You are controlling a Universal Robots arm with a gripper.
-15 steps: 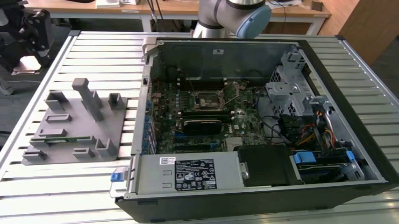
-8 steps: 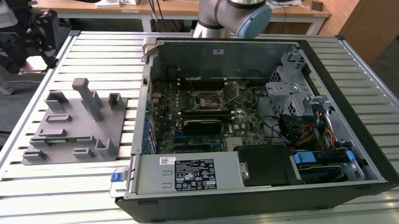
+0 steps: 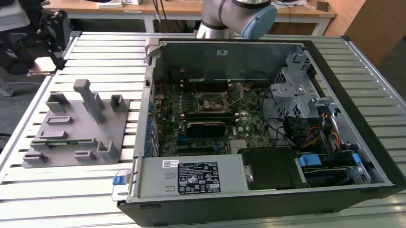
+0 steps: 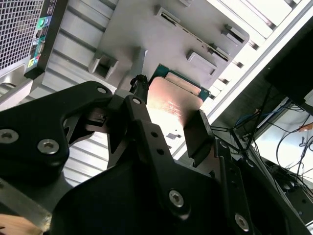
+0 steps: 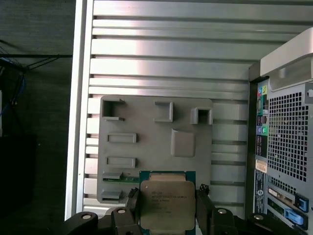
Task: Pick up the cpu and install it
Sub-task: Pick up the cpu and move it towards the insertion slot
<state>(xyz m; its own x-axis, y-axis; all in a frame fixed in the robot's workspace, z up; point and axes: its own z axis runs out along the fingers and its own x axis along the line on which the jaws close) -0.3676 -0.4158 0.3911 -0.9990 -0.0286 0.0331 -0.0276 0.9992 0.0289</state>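
The cpu [image 5: 166, 203], a flat square chip with a silver lid and a green rim, sits clamped between my gripper's [image 5: 167, 211] two black fingers [image 5: 132, 205]. In the second wrist view the cpu [image 4: 173, 98] shines between the same gripper's [image 4: 168, 117] pads [image 4: 198, 132]. In the exterior view my gripper [image 3: 45, 61] hangs over the table's far corner on the exterior view's left, with the pale cpu [image 3: 43, 66] under it. It is above and beyond the grey fixture plate [image 3: 76, 128]. The black-framed socket [image 3: 212, 101] lies on the motherboard inside the open computer case [image 3: 355, 85].
The grey fixture plate [image 5: 151, 147] carries raised blocks and posts, and a green memory stick [image 3: 60, 141] lies in one slot. The slatted metal table [image 3: 108, 52] runs under everything. The case's perforated rear panel [image 5: 288, 142] stands near the gripper. The arm's elbow [image 3: 244, 14] is behind the case.
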